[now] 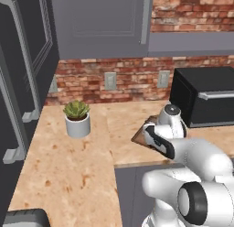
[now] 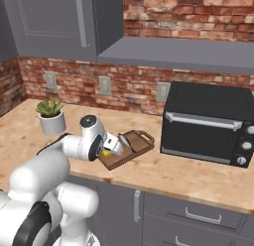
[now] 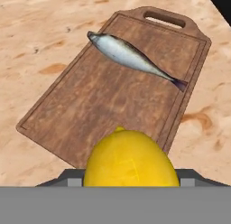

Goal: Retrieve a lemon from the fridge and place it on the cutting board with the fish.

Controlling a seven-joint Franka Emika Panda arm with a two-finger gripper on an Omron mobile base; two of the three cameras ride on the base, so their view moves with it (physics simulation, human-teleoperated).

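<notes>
In the hand view, the bright-yellow lemon sits between my gripper fingers, which are shut on it. It hangs just above the near edge of the brown wooden cutting board. A silver fish lies across the board's far half, near the handle. From the right base view, the lemon peeks out at the gripper, over the near corner of the cutting board with the fish. The dark grey fridge stands at the far left, doors closed.
A potted succulent stands on the counter left of the board. A black countertop oven stands to the board's right. A brick wall and grey upper cabinets lie behind. Grey drawers run under the counter edge.
</notes>
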